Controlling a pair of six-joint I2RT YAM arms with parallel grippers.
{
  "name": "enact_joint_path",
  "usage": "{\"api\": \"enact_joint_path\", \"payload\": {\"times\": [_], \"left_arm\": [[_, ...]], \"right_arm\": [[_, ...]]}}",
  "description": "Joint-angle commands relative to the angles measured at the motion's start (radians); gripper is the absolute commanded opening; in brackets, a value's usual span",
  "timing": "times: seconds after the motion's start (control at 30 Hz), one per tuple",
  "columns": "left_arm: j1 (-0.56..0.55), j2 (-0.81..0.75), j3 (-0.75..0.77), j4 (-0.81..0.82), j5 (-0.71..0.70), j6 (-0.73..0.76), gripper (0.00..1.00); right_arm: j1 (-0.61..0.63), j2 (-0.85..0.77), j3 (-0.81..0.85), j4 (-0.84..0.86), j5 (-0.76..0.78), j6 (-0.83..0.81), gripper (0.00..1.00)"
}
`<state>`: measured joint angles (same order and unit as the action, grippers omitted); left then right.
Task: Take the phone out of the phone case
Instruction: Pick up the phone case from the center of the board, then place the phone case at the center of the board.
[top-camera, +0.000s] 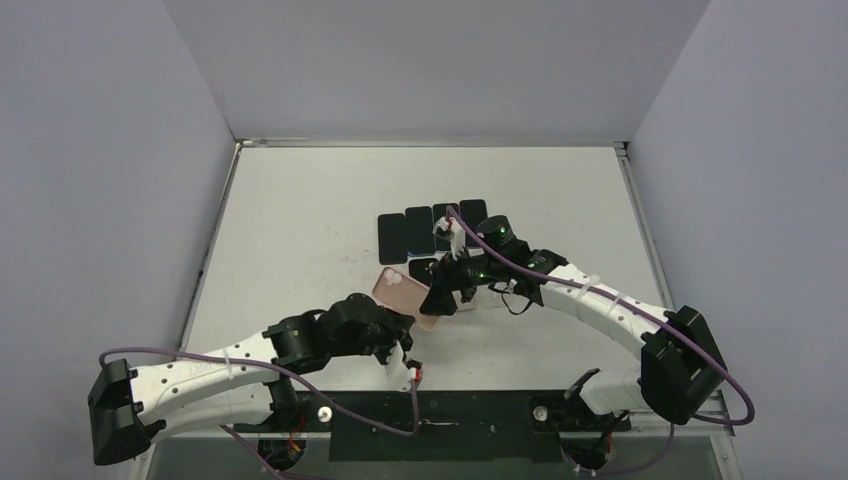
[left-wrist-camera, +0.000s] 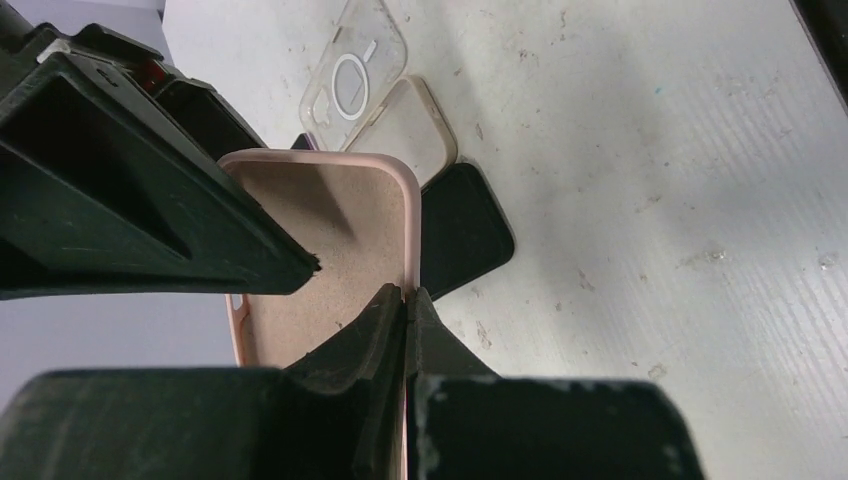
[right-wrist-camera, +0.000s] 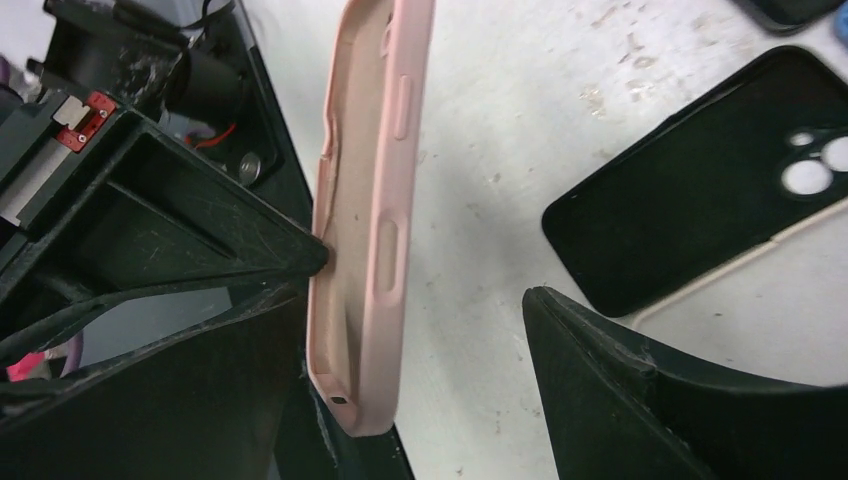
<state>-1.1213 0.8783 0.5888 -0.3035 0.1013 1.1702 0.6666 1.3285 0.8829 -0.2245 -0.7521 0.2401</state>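
Note:
The pink phone case (top-camera: 400, 290) is held tilted above the table near the middle. Its tan inner lining (left-wrist-camera: 330, 230) faces the left wrist camera, and no phone shows inside it. My left gripper (left-wrist-camera: 407, 300) is shut on the case's side wall; it also shows in the top view (top-camera: 410, 305). My right gripper (right-wrist-camera: 428, 275) is open around the case (right-wrist-camera: 370, 230), which stands edge-on between the jaws. Its left finger (right-wrist-camera: 290, 250) touches the case's inner face; the right finger (right-wrist-camera: 600, 380) is well apart. The right gripper (top-camera: 447, 290) sits just right of the case.
Several black phones (top-camera: 418, 230) lie in a row behind the grippers. Under the case lie a black case with camera cut-outs (right-wrist-camera: 700, 210), a beige case (left-wrist-camera: 410, 120) and a clear case with a ring (left-wrist-camera: 355, 70). Grey walls enclose the table (top-camera: 300, 200).

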Motion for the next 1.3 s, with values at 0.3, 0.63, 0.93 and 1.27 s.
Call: {"api": "enact_joint_path", "payload": {"times": [0.3, 0.63, 0.93, 1.27], "left_arm": [[-0.03, 0.016, -0.03, 0.064, -0.039, 0.046, 0.0], [-0.029, -0.016, -0.045, 0.304, -0.199, -0.385, 0.59], [-0.023, 0.039, 0.053, 0.423, -0.402, -1.128, 0.72], [-0.005, 0.129, 0.091, 0.483, -0.55, -1.781, 0.65]], "right_arm": [[-0.006, 0.013, 0.006, 0.07, -0.158, -0.038, 0.12], [-0.056, -0.167, -0.211, 0.334, 0.096, 0.173, 0.0], [-0.057, -0.415, -0.496, 0.612, 0.463, 0.441, 0.0], [-0.053, -0.504, -0.67, 0.847, 0.547, 0.545, 0.0]]}}
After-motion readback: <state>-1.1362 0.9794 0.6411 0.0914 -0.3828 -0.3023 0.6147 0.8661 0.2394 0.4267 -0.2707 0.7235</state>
